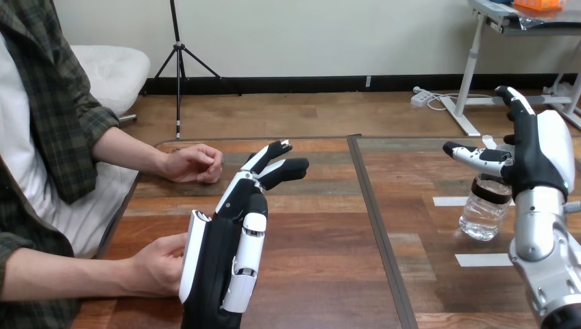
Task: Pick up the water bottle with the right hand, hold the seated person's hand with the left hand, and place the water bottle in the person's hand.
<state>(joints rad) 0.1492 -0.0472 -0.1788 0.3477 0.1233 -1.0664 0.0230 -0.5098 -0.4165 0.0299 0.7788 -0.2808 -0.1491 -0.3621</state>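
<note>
While the right hand (545,152) spreads its fingers wide, the water bottle (484,209) stands just under its thumb, ungrasped. The left hand (220,264) keeps bent fingers, with the person's hand (161,264) touching behind them.

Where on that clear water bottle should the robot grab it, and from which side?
Probably round the middle of the water bottle, coming from its right, where the open right hand is. It stands upright on the table, and its round, even sides suit a hand wrapping around them.
</note>
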